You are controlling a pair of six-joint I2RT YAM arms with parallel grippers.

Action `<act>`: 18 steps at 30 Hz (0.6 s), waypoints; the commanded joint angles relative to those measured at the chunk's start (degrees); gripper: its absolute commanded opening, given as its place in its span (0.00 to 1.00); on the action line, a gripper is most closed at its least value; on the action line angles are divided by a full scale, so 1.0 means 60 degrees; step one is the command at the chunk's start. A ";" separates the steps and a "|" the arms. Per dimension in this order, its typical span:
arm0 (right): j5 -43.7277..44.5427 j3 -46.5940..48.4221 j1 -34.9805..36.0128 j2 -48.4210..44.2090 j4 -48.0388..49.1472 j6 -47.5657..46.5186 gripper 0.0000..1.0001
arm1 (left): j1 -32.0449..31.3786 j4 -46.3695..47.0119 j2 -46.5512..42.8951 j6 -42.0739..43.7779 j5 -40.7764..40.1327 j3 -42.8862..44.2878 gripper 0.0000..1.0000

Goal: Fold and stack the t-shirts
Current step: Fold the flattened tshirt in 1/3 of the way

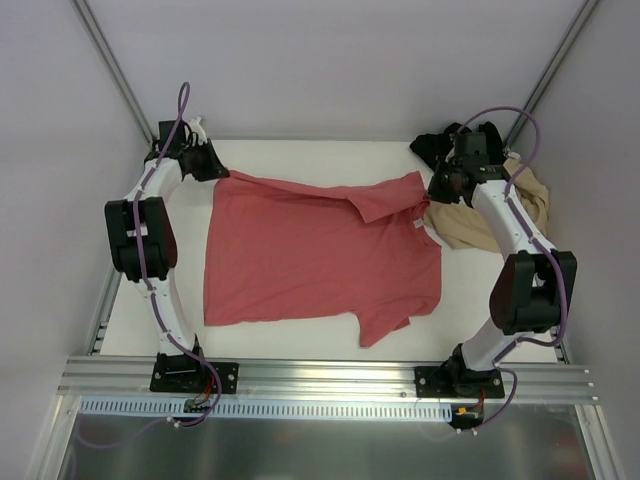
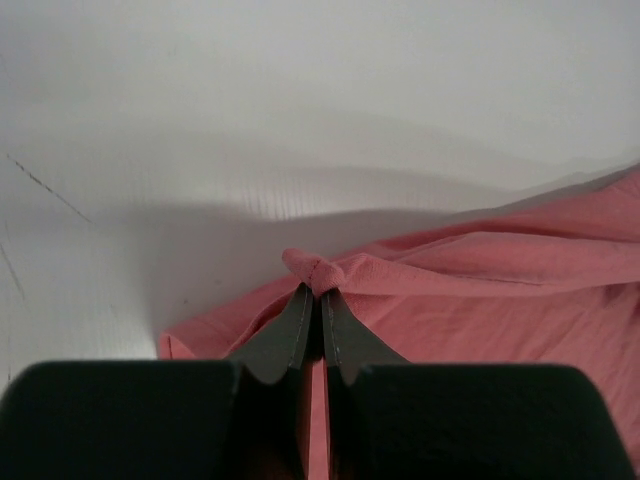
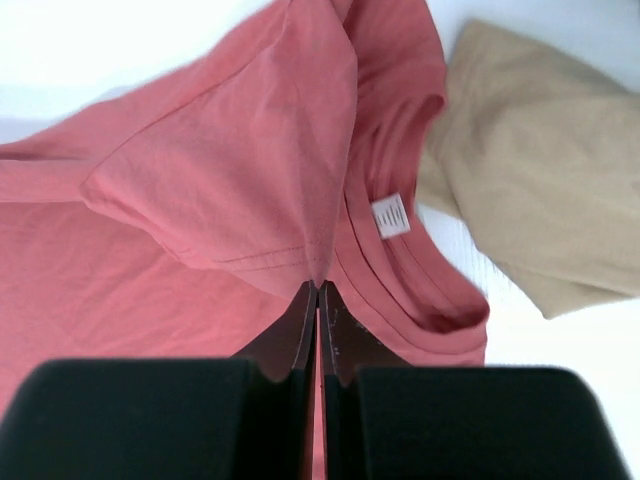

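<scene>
- Coral-red t-shirt [image 1: 310, 255] lies spread on the table [image 1: 330, 158], stretched between my two claws and trailing from them back toward the arm bases.
- Left claw [image 2: 322, 298] is pinched tight on a bunched corner of the cloth right at its tips. Right claw [image 3: 318, 292] is clamped on the edge of a sleeve that is flipped over the shirt's body.
- Handling, as I judge it: light, limp cloth that sags and wrinkles, with no stiffness to push against. It should follow a pull but drag on the table, so I'd hold it by corners and hems and keep the span between the claws taut.
- Beige t-shirt [image 3: 540, 170] sits crumpled just beside the right claw, on its outer side. What looks like a black t-shirt [image 1: 432, 147] lies just beyond that claw.
- Overhead I get the whole outline and both sleeves, but not the pinch points. The wrist views show the grips, and the right one shows the collar [image 3: 400, 290] with its white label [image 3: 391, 215].
</scene>
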 commanded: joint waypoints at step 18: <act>0.0485 -0.1871 -0.0111 -0.1529 -0.0606 0.0021 0.72 | -0.0168 0.0897 -0.2135 -0.0069 0.0055 -0.2075 0.00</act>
